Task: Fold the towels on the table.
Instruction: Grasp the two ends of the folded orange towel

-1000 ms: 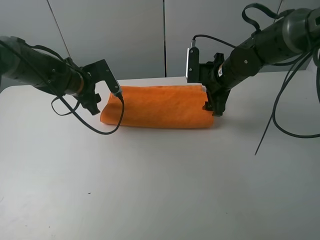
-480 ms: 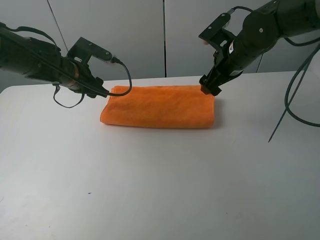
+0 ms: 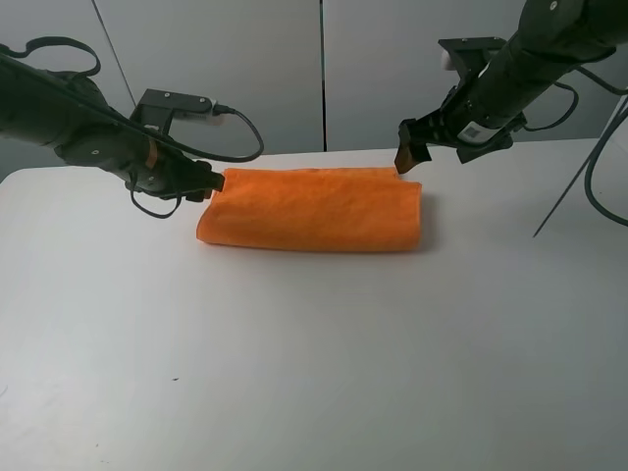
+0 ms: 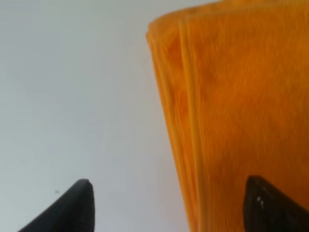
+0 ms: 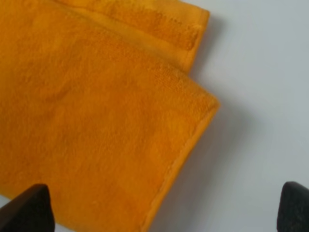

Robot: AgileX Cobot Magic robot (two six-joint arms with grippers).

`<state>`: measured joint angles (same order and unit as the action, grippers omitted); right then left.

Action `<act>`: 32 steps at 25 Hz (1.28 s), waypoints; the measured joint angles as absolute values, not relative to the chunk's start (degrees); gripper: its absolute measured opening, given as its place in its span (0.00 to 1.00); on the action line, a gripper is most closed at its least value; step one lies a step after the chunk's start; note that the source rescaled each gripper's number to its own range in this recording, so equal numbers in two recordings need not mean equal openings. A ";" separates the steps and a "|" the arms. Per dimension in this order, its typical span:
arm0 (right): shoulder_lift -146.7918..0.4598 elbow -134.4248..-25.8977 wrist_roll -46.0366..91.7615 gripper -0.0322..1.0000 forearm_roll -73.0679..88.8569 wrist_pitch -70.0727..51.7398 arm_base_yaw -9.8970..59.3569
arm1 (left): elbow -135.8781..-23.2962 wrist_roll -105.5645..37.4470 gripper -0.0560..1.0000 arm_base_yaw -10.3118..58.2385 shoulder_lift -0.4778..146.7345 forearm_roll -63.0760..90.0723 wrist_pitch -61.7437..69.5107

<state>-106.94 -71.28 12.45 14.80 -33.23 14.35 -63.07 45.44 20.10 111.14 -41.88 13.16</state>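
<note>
Left gripper (image 3: 209, 186): stands spread wide, pinches nothing. Shows in the left wrist view as two dark fingertips (image 4: 72, 208) well apart, one over the bare white table (image 4: 72, 72), the other over the orange towel (image 4: 241, 96). Straddles the towel's short end, where stacked layer edges run side by side. Sits at the far left corner of the towel in the high view; cannot tell whether touching the cloth or just above it. Rides on the left arm (image 3: 69, 128), which reaches in low from the left, wrist aimed toward the towel.

Right gripper (image 3: 407, 157): likewise spread wide, holds nothing. Shows only the tips of its fingers (image 5: 26, 210) at the edges of the right wrist view, well apart, with a towel corner and bare table between them. Hangs by the far right corner of the towel, seemingly just above the cloth. Rides on the right arm (image 3: 520, 74), which comes in from the right, raised higher than the left arm, forearm sloping down toward the towel.

Towel: lies folded into a long flat band on the far half of the table, stretched lengthwise between the two grippers. Looks squared off at its right end in the high view. Shows in the right wrist view an upper layer ending in a stitched corner, with a lower hemmed layer sticking out past it. Rests flat, with the near long edge fairly straight and plain tabletop on every side.
</note>
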 joint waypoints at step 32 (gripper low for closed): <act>-115.19 -71.57 12.86 1.00 33.69 -34.39 12.90 | -84.13 9.00 0.83 17.73 123.80 -7.53 36.48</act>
